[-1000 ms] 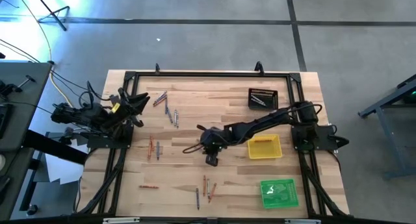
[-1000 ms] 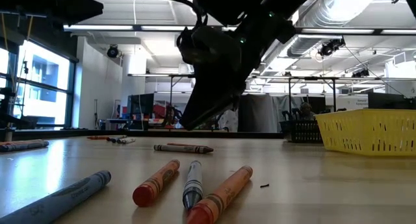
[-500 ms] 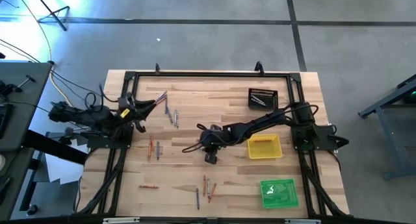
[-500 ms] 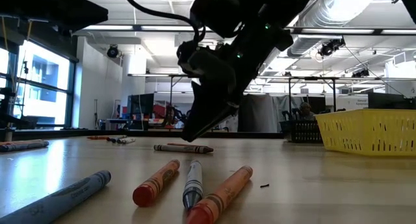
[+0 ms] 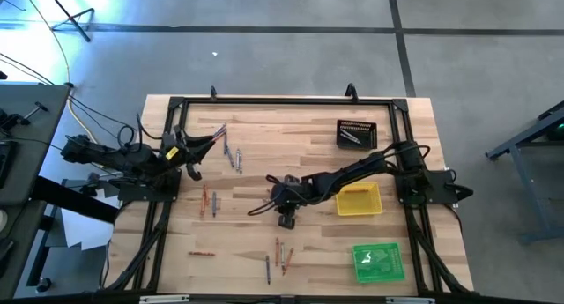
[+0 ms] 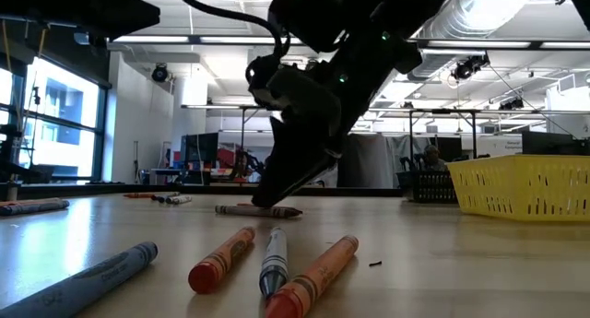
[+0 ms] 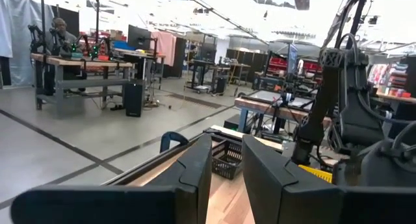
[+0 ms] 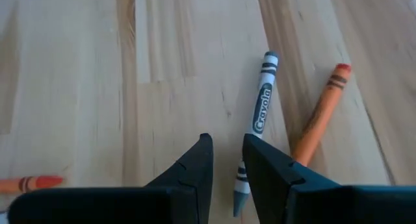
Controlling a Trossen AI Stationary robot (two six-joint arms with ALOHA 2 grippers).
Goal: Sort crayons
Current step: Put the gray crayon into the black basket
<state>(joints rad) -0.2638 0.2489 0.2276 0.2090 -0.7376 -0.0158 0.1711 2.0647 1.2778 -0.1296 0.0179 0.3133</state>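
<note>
Mostly unsorted: crayons (image 5: 280,253) lie loose across the table (image 5: 291,154). Right gripper (image 8: 225,164) low, jaws narrowly parted, empty, grey crayon (image 8: 256,123) just beside; left gripper (image 7: 226,169) likewise empty.

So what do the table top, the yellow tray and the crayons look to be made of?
Table top: pale wood, matte, with visible plank seams and grain. Yellow tray: probably moulded plastic, its walls an open lattice. Crayons: likely wax, in printed paper wrappers.
</note>
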